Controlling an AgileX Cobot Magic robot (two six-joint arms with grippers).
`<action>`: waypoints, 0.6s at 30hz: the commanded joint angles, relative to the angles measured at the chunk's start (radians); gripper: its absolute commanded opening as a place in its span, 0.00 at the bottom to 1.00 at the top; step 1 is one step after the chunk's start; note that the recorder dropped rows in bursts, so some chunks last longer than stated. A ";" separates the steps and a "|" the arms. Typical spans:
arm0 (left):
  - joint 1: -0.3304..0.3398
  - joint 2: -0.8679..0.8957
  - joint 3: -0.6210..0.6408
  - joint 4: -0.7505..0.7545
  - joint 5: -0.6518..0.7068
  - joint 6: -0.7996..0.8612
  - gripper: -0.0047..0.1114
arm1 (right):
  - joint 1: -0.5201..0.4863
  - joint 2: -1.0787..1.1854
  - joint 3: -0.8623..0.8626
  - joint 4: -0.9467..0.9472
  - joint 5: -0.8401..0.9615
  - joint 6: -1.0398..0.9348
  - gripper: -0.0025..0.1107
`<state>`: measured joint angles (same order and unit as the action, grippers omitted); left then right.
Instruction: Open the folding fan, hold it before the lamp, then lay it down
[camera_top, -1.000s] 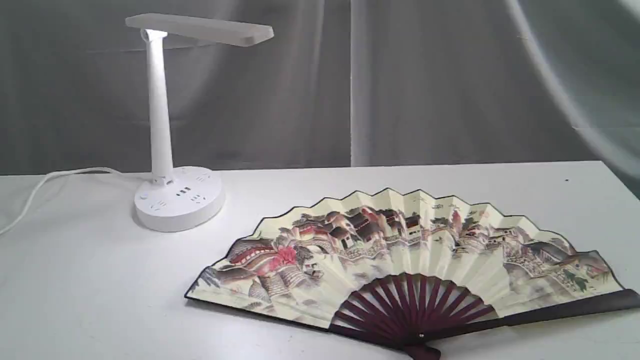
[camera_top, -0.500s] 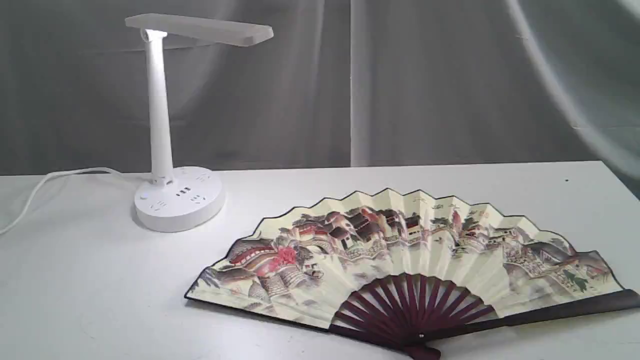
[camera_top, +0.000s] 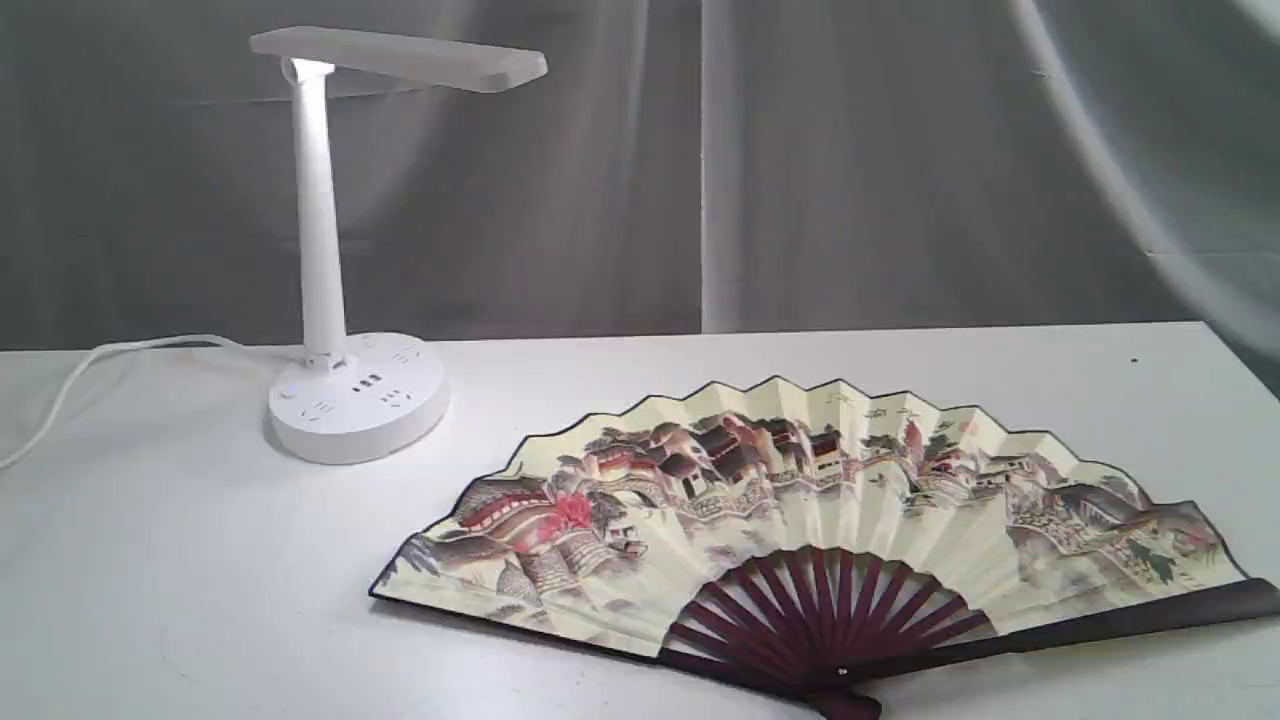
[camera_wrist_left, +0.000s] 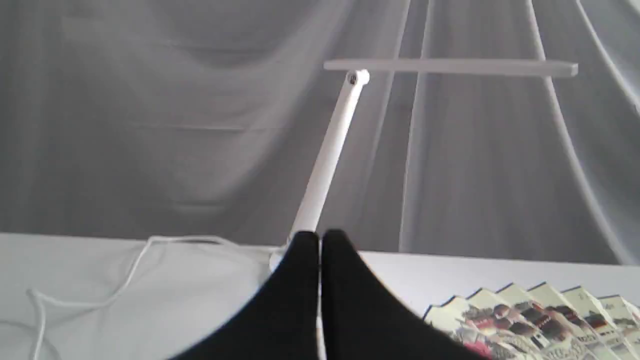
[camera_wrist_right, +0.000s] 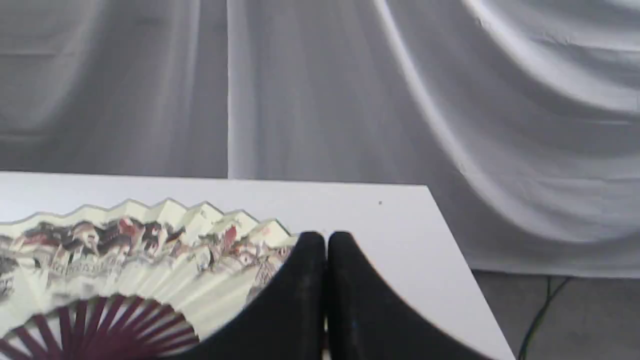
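The folding fan (camera_top: 800, 500) lies spread flat on the white table (camera_top: 180, 560), with the lamp (camera_top: 320, 250) standing further back to its left. The right gripper (camera_wrist_right: 326, 240) and left gripper (camera_wrist_left: 320, 237) hang clear of the fan, jaws pressed together, holding nothing

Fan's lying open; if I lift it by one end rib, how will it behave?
The folding fan likely lifts easily: thin pleated paper on slim ribs. Held by one guard, it will probably sag or partly fold at the pivot.
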<state>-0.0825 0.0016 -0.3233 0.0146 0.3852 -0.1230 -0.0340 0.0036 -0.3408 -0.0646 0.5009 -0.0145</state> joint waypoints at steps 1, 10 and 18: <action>0.003 -0.002 0.043 0.043 -0.128 -0.003 0.04 | -0.001 -0.004 0.067 0.005 -0.162 0.001 0.02; 0.003 -0.002 0.216 0.054 -0.337 -0.003 0.04 | -0.001 -0.004 0.201 0.128 -0.417 0.003 0.02; 0.003 -0.002 0.323 0.054 -0.297 -0.001 0.04 | -0.001 -0.004 0.341 0.162 -0.422 -0.004 0.02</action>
<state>-0.0825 0.0034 -0.0071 0.0653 0.0725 -0.1230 -0.0340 0.0036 -0.0298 0.0890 0.0911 -0.0121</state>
